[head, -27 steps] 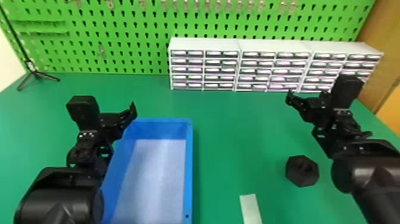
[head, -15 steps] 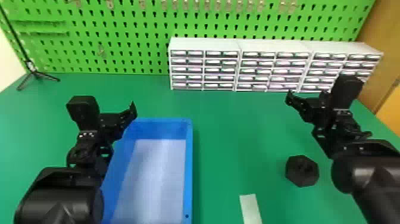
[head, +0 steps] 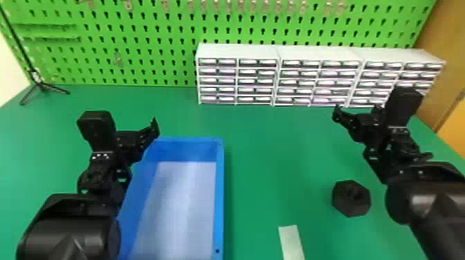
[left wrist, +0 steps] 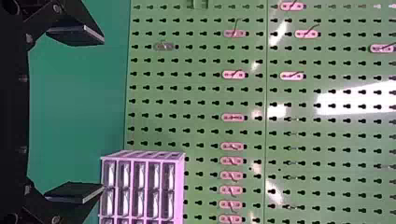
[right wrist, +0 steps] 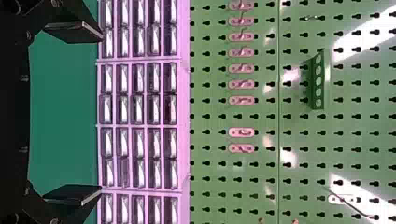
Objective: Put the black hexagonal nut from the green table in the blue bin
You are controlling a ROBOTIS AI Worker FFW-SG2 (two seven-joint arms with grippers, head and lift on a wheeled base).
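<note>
The black hexagonal nut (head: 351,198) is seen on the green table (head: 270,155), between the blue bin (head: 219,207) and the right arm (head: 429,200); the left gripper (head: 133,138) is held near the bin's far left corner, the right gripper (head: 363,121) beyond the nut; on each, 2 fingers are spread wide, empty.

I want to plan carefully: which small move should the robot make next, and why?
Probably lower the right gripper and tilt it toward the black hexagonal nut: this gripper is open and empty, its camera faces the pegboard, and the nut lies on the table, near that arm.
</note>
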